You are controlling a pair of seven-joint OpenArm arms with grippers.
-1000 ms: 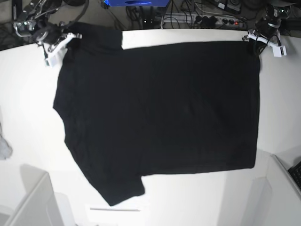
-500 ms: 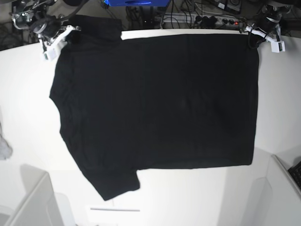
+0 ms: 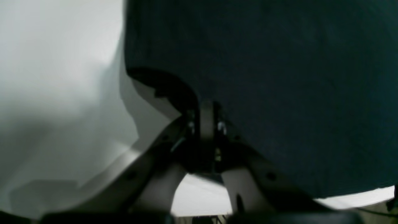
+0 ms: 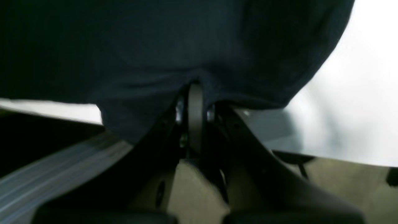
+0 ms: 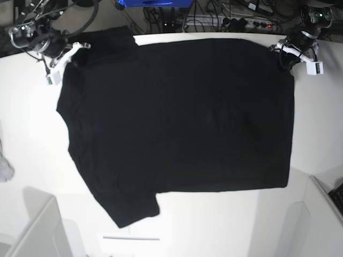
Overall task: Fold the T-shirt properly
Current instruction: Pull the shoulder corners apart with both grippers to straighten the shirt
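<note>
Both hands clamped on the shirt [image 5: 177, 112]: left hand [image 5: 286, 53] and right hand [image 5: 67, 53] pin its far corners, likely to spread it flat on the desk [image 5: 32, 139].

The T-shirt [image 5: 182, 112] is plain black, with no print showing. The table [image 5: 32, 134] under it is white. At the left edge of the frame lies a grey-white scrap of cloth [image 5: 4, 168].

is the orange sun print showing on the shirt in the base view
No, the T-shirt lies spread on the table showing only plain black cloth.
</note>
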